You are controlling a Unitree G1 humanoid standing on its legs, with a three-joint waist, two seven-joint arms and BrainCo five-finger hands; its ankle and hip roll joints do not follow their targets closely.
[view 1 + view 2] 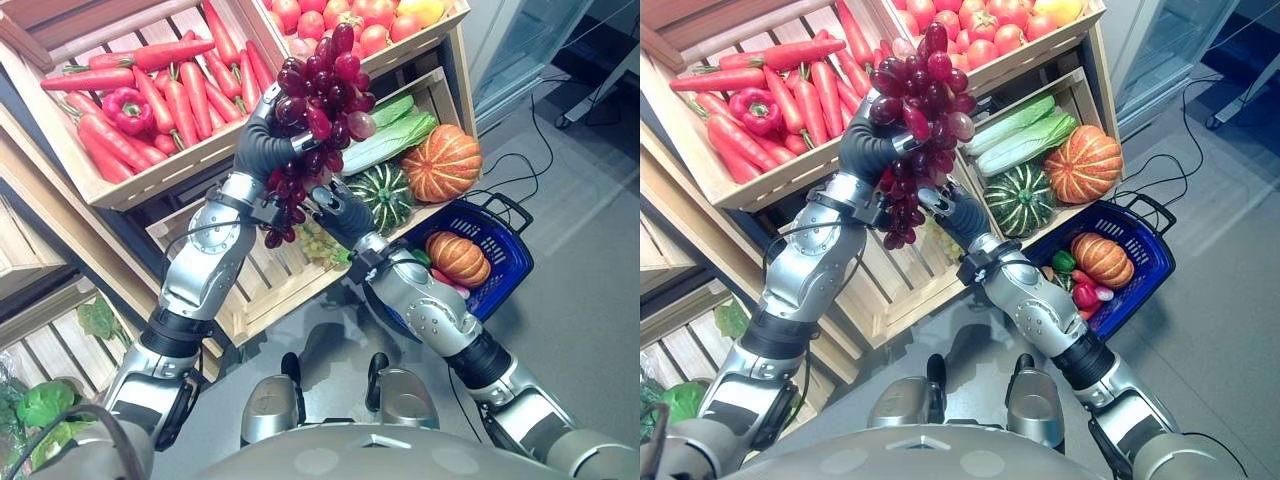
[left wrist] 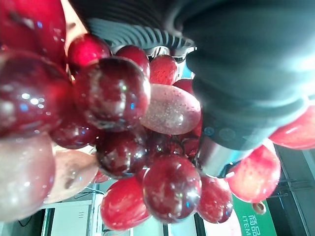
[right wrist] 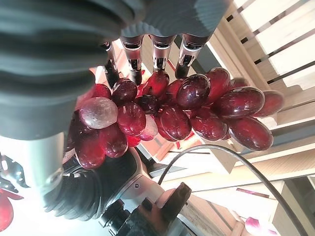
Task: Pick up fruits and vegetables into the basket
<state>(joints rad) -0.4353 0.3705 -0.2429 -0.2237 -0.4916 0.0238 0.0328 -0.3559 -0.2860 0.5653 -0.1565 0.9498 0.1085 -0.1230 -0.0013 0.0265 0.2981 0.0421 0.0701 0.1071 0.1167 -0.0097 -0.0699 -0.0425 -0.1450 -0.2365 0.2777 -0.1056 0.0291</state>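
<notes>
Grapes (image 1: 322, 95): one dark red bunch, held up in front of the wooden produce stand (image 1: 150, 180), level with the upper crates. Left hand (image 1: 262, 148): fingers curled round the top of the bunch, clamped on it. Right hand (image 1: 335, 215): just below, at the hanging lower end of the bunch; in its wrist view the fingers (image 3: 158, 51) reach out straight with their tips against the grapes, not closed round them.

Basket (image 1: 500, 262): blue, black handle, on the floor to the robot's right of the stand, well apart from the grapes. Contents: small orange pumpkin (image 1: 458, 258), something green and something red beside it.

Stand, upper crates: carrots (image 1: 170, 90) with one red bell pepper (image 1: 127, 108) among them; red fruit (image 1: 345, 15) in the neighbouring crate. Lower shelf: pale green cabbage (image 1: 390, 135), dark green striped squash (image 1: 385, 195), large orange pumpkin (image 1: 442, 163).
</notes>
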